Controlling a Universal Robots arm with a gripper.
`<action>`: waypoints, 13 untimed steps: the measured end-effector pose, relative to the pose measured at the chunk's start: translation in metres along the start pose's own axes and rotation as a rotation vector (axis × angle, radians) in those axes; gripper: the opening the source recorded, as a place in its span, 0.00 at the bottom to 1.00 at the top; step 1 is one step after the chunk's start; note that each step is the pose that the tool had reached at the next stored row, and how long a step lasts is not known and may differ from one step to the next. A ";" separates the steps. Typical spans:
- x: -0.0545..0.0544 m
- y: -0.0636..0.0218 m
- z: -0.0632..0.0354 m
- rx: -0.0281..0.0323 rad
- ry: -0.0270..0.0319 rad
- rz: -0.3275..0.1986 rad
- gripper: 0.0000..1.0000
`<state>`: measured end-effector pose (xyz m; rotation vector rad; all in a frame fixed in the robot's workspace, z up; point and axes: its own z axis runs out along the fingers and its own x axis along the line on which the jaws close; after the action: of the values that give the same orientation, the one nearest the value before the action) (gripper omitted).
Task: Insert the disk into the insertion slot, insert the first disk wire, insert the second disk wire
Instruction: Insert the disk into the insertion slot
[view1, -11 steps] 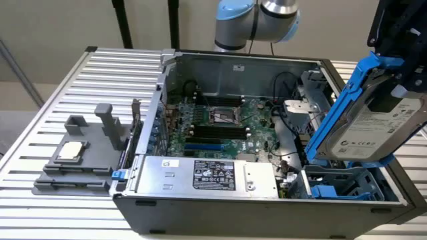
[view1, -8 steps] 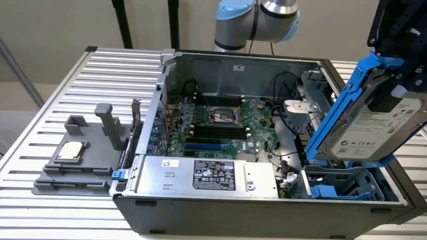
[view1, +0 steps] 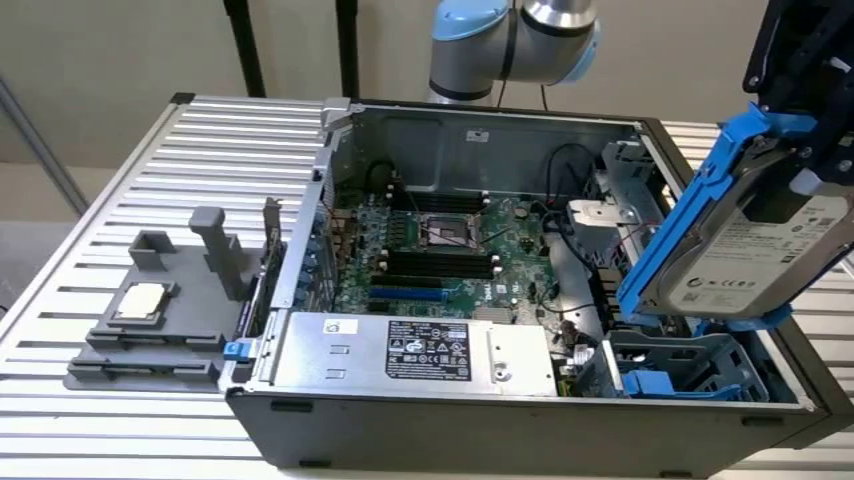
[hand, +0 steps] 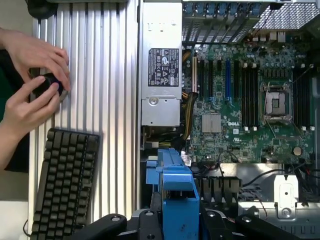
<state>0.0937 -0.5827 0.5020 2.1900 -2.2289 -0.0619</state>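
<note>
The disk (view1: 761, 250), a silver-grey drive with a white label in a bright blue carrier, hangs tilted on edge at the exterior view's right. My gripper (view1: 809, 165) is shut on it from above. Below it, with a gap between them, sits the insertion slot (view1: 681, 372), a grey cage with blue rails in the near right corner of the open computer case (view1: 534, 425). In the wrist view the blue carrier (hand: 172, 185) sticks out between my black fingers (hand: 145, 220) of the gripper (hand: 177, 222). Black cables (view1: 574, 165) run inside the case near the bay.
A silver power supply with a black label (view1: 414, 350) (hand: 161, 65) lies beside the bay, with the motherboard (view1: 441, 250) behind it. A grey fixture holding a small square chip (view1: 140, 300) stands at the exterior view's left. A keyboard (hand: 65, 185) and a person's hands (hand: 35, 85) are on the slatted table.
</note>
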 end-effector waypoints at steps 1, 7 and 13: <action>0.000 -0.0027 0.0002 -0.0001 -0.0053 0.000 0.32; 0.000 -0.0151 0.0054 0.0004 -0.0150 -0.001 0.32; 0.004 -0.0162 0.0149 0.0017 -0.0168 -0.005 0.32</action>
<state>0.1092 -0.5864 0.4864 2.2040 -2.2332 -0.0789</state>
